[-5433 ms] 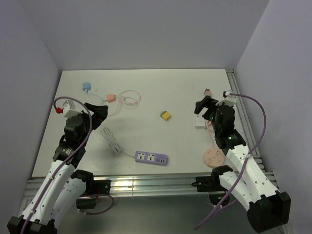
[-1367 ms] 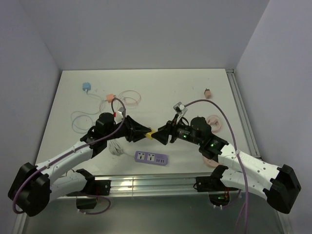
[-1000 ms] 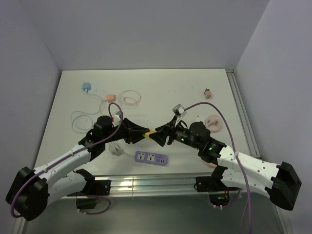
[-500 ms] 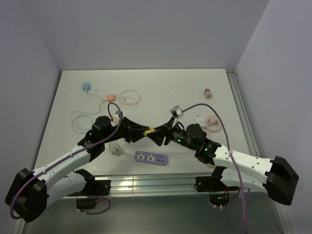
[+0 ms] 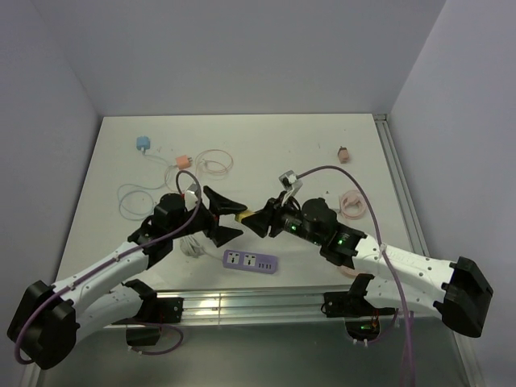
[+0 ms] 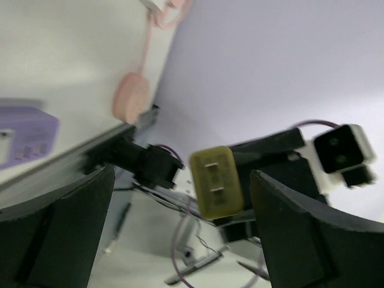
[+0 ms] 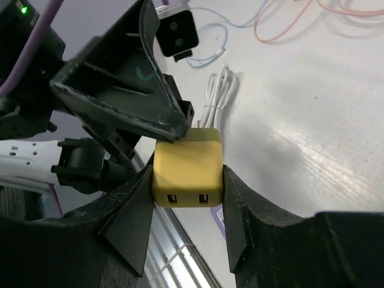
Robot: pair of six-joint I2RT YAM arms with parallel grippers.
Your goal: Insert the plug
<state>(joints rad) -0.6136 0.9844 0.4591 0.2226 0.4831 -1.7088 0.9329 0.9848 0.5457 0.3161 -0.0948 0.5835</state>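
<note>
The yellow plug point(image 5: 242, 218) hangs in the air above the table, over the purple power strip point(image 5: 250, 261). My right gripper point(image 5: 255, 220) is shut on it. In the right wrist view both fingers press the sides of the plug point(image 7: 187, 168), its two USB slots facing the camera, with the gripper point(image 7: 186, 186) closed round it. My left gripper point(image 5: 223, 214) stands wide open just left of the plug. In the left wrist view the plug point(image 6: 217, 182) shows its two prongs between the spread fingers of the gripper point(image 6: 183, 177), touching neither.
The power strip point(image 6: 24, 135) lies near the front edge, a white cable point(image 5: 189, 242) to its left. At the back are a blue charger point(image 5: 143, 144) and pink cable loops point(image 5: 211, 161). A small pink plug point(image 5: 343, 153) and a pink coil point(image 5: 352, 201) lie at the right.
The left gripper has opened and let go of the yellow plug. The right gripper has closed on it and now holds it alone.
</note>
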